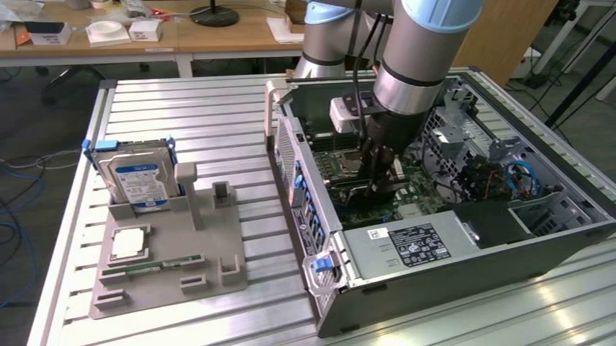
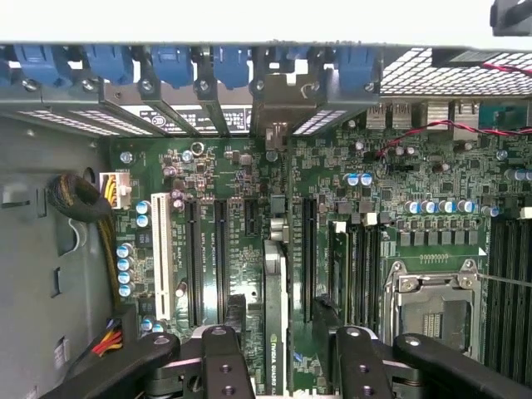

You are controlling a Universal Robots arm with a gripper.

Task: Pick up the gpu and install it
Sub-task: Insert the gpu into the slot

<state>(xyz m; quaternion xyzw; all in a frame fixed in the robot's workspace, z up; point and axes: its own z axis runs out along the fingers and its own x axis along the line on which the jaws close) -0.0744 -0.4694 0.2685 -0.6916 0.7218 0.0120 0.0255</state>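
While the gripper [image 2: 283, 357] hangs low inside the open computer case [image 1: 385, 285], its two black fingers [image 2: 220, 362] stand spread to either side of the gpu [image 2: 276, 316] and do not pinch it. The card stands on edge between them, its thin top edge running toward the rear slot brackets [image 2: 274, 100], and it looks set into a motherboard [image 2: 249, 191] slot; whether it is pushed fully home I cannot tell. That is the main risk as I judge it: a card seated only at one end could tilt or lift out of the connector, and a finger brushing it would drag it askew. The neighbouring empty slots [image 2: 208, 258] and small capacitors [image 2: 125, 262] lie near the fingers, so a sideways slip could knock them. Outside the case, the hard drive [image 1: 137, 176] stands in its grey holder [image 1: 169, 267] on the table [image 1: 192, 115], well apart.
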